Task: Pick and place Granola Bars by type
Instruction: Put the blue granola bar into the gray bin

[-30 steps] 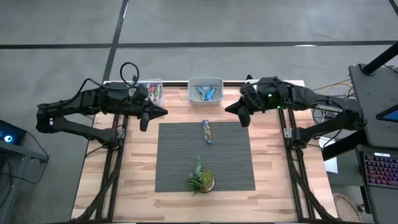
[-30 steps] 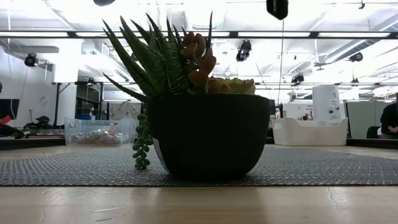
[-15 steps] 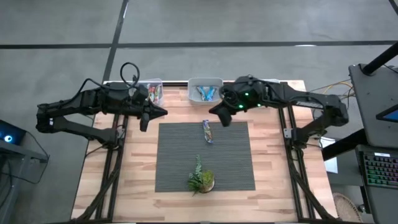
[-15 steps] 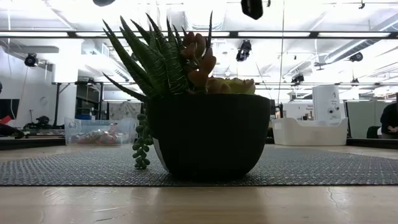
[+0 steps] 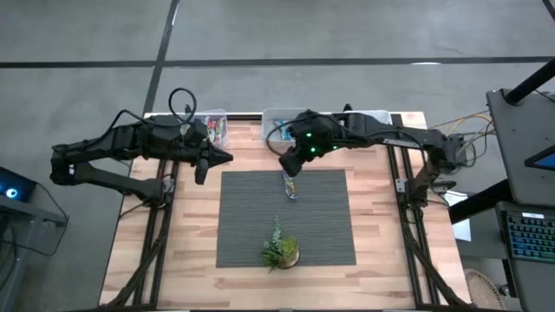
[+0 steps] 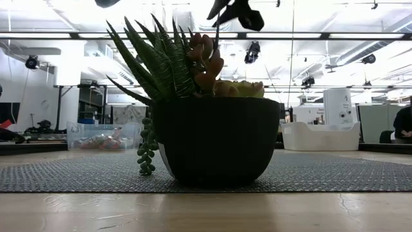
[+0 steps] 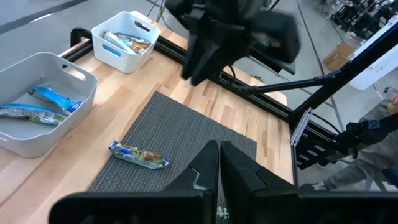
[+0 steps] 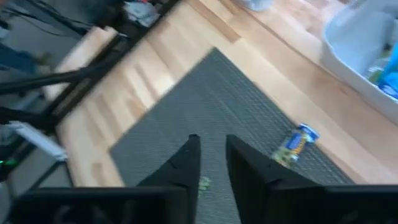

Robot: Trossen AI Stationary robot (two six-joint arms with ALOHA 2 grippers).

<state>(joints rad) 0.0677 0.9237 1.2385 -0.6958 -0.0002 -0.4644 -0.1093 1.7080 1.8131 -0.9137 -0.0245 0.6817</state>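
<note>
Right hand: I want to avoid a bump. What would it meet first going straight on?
Likely the grey mat; the right hand points down at it, beside the granola bar.

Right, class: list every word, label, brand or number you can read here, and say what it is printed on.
None can be read.
Granola bar on the mat: wrapper print too small and blurred.
Bars in the white bin: print unreadable.
</note>
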